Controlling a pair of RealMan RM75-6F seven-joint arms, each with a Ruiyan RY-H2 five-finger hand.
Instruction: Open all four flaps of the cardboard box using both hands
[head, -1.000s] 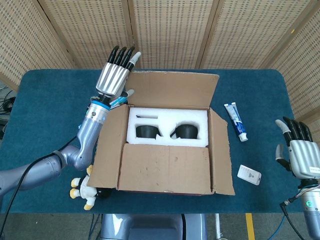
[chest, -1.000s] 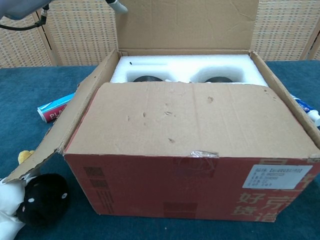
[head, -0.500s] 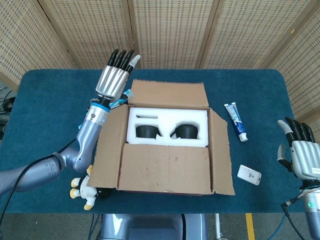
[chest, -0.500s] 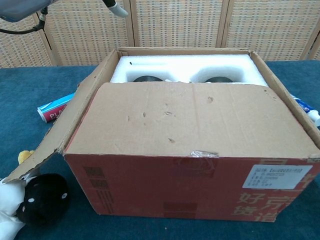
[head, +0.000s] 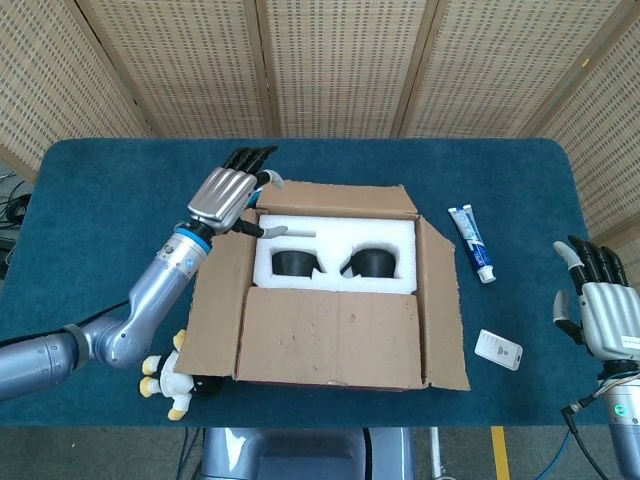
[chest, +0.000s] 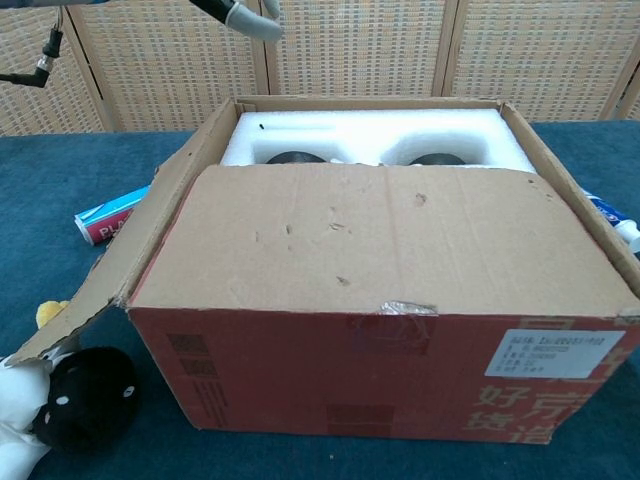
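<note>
The cardboard box (head: 335, 375) stands mid-table. Its near flap (head: 330, 335) lies flat over the front half, also seen in the chest view as the near flap (chest: 380, 240). The left flap (head: 215, 290) and right flap (head: 442, 300) hang outward, and the back flap (head: 335, 198) is folded away behind the box. White foam (head: 335, 238) with two black round parts shows inside. My left hand (head: 228, 192) hovers over the back left corner, fingers spread, holding nothing; its fingertips (chest: 250, 15) show at the top of the chest view. My right hand (head: 600, 312) is open, far right of the box.
A toothpaste tube (head: 471, 243) and a small white device (head: 498, 349) lie right of the box. A plush toy (head: 170, 378) sits at the box's front left corner. A red and blue toothpaste carton (chest: 112, 215) lies left of the box. Wicker screens stand behind the table.
The back flap dropped from upright to folded back behind the box. My left hand came down and nearer, to the back left corner. The right hand barely moved.
</note>
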